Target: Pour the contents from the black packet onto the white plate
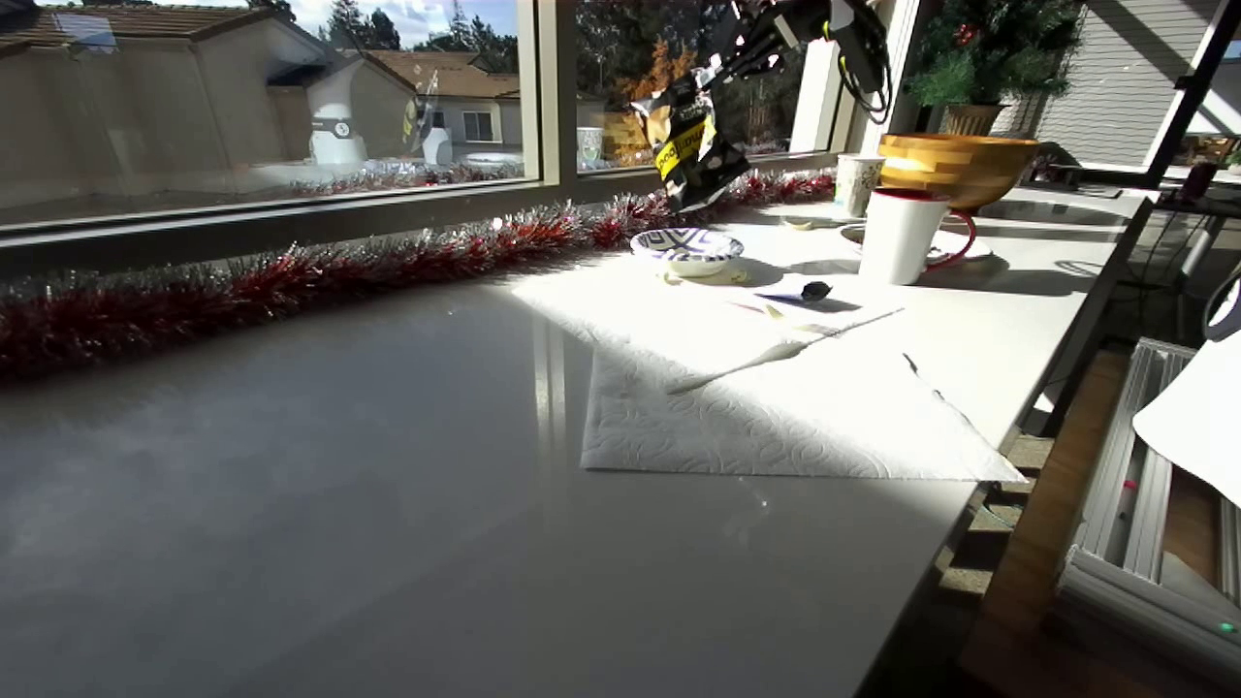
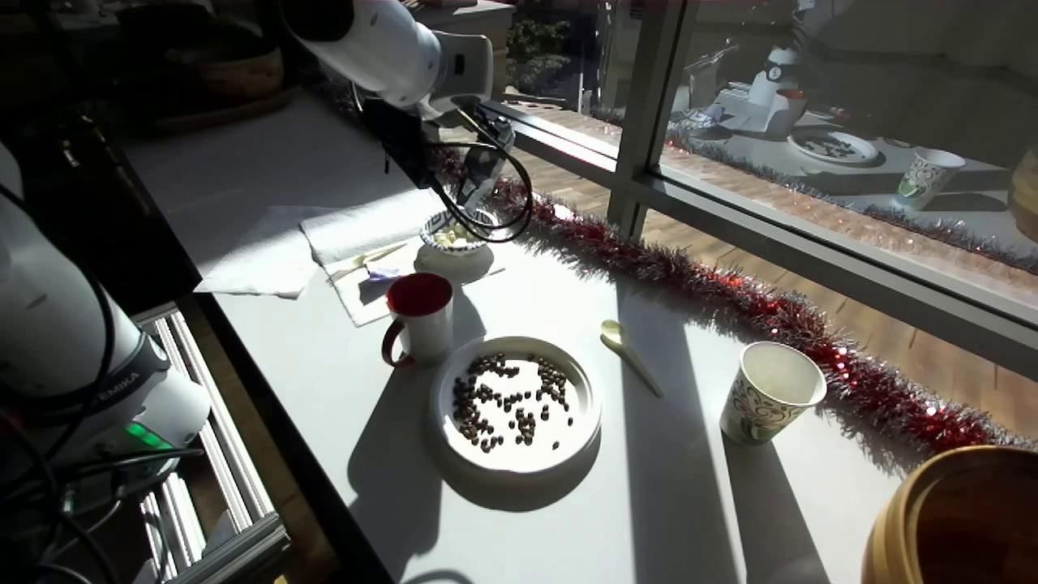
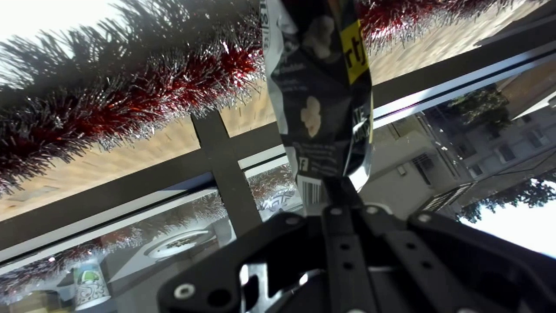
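Gripper (image 3: 342, 193) is pinching black packet (image 3: 323, 108) by its barcode end (image 3: 311, 191), dangling it near patterned bowl (image 1: 686, 256), well apart from white plate (image 2: 519, 462); probably light, soft, slippery, making that end the likely best hold.

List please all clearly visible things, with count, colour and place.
Glossy packet: 1, black-yellow, in jaws
Round plate: 1, white, on table
Round pieces: many, brown, on plate
Tinsel garland: 1, red-silver, along window
Patterned round bowl: 1, blue-white, near garland
Small lumps: several, pale, in bowl
Patterned paper cup: 1, white, near garland
Cylindrical mug: 1, white-red, beside plate
Slender spoon: 1, yellowish, near plate
Paper towels: unclear count, white, on table
Wooden bowl: 1, orange, near cup
Potted plant: 1, green, background
Robot arm: 1, white, above table
Jaws: 1 pair, black, shut on packet
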`<action>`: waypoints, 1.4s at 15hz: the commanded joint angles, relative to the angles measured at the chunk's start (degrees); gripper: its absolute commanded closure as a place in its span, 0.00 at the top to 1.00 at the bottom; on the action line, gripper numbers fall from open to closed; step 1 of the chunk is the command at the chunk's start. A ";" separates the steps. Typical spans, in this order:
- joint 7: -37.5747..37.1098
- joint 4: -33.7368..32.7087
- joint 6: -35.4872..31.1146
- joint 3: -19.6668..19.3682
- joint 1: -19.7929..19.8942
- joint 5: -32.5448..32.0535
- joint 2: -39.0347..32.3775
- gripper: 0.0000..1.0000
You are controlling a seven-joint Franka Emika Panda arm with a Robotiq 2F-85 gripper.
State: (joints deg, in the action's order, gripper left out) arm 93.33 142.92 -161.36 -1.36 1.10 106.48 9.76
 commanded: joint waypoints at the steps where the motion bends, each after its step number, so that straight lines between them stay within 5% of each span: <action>1: 7.63 0.08 3.28 -1.24 1.26 5.26 1.19 0.00; 7: 16.38 1.70 13.06 -3.02 1.94 10.07 1.62 0.00; 15: 13.86 4.27 23.71 -3.34 4.67 5.71 1.68 0.00; 18: 14.50 3.53 21.36 -2.75 5.49 4.25 -0.28 0.00; 21: 11.68 4.59 25.82 -3.80 6.37 0.31 0.68 0.00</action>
State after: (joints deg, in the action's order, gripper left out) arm 106.97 146.42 -138.38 -4.62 6.25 110.45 9.47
